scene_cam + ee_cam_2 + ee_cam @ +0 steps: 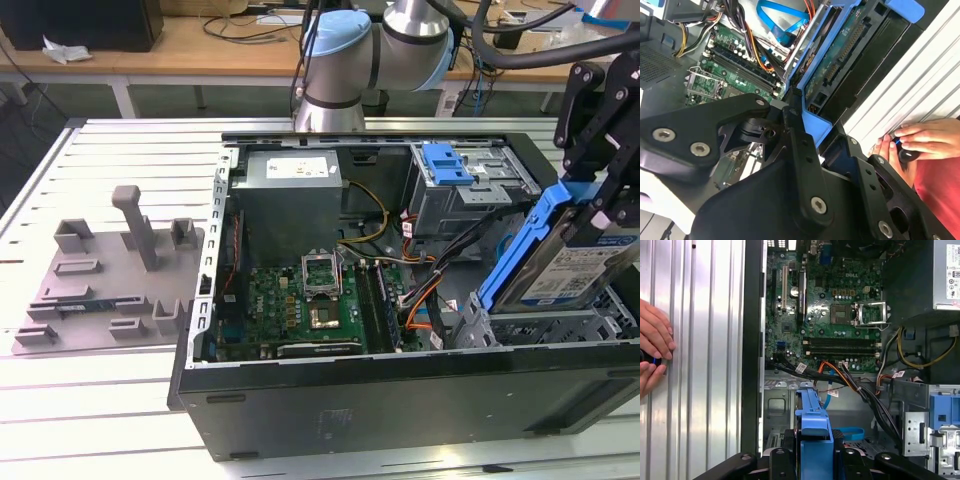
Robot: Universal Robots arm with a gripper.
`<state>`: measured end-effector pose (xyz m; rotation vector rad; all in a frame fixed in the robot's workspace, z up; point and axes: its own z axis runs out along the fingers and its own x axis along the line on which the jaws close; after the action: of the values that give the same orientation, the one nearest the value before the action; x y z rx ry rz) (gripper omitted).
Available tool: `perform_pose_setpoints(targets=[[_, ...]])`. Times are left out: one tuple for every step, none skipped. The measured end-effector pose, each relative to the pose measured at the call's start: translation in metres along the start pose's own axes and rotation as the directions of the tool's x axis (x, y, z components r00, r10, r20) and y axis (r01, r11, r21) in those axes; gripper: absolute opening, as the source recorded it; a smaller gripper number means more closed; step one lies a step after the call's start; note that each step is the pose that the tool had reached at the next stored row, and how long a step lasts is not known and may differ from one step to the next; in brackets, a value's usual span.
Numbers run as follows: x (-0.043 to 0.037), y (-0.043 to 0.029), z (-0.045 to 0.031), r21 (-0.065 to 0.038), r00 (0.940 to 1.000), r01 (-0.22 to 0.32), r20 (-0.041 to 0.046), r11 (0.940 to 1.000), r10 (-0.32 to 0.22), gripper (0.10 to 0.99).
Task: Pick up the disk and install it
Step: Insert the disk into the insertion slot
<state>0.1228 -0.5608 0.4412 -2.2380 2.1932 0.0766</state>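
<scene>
In the exterior view, an open black computer case lies on its side on a slatted metal bench, with the robot arm rising behind it. Toward the exterior view's right, the black gripper pinches the upper end of the disk. The disk is tilted, its labelled face and blue rail showing, and its lower end sits at the metal drive cage in the case's corner. The green motherboard fills the middle of the case. A grey fixture tray rests on the bench at the exterior view's left. In the second wrist view, the gripper presses against the blue rail of the disk, whose circuit-board side faces the camera. The motherboard lies beyond it. A person's hands rest on the bench around a small dark object. In the first wrist view, the gripper clamps both sides of the disk, seen edge-on above the case floor, with the motherboard further in. A hand rests on the bench outside the case wall.
</scene>
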Motion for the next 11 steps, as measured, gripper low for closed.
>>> perform_pose_setpoints(targets=[[0.0,0.0,0.0007,0.0,1.0,0.0,0.0,1.0,0.0,0.369],[0.0001,0.0,0.0014,0.0,1.0,0.0,0.0001,1.0,0.0,0.369],[0.0001,-0.0001,0.0022,0.0,1.0,-0.001,0.0001,1.0,0.001,0.369],[0.0001,-0.0001,0.0031,0.0,1.0,-0.001,0.0001,1.0,0.001,0.369],[0.0002,-0.0001,0.0044,0.0,1.0,-0.001,0.0002,1.0,0.001,0.369],[0.0002,-0.0001,0.0058,0.0,1.0,-0.001,0.0001,1.0,0.001,0.369],[0.0003,-0.0002,0.007,0.0,1.0,-0.002,0.0001,1.0,0.002,0.369],[0.0003,-0.0002,0.008,0.0,1.0,-0.002,0.0001,1.0,0.002,0.369],[0.0004,-0.0003,0.0103,0.0,1.0,-0.002,0.0001,1.0,0.002,0.369],[0.0005,-0.0003,0.012,0.0,1.0,-0.002,0.0001,1.0,0.002,0.369],[0.0006,-0.0004,0.0142,0.0,1.0,-0.002,0.0002,1.0,0.002,0.369]])
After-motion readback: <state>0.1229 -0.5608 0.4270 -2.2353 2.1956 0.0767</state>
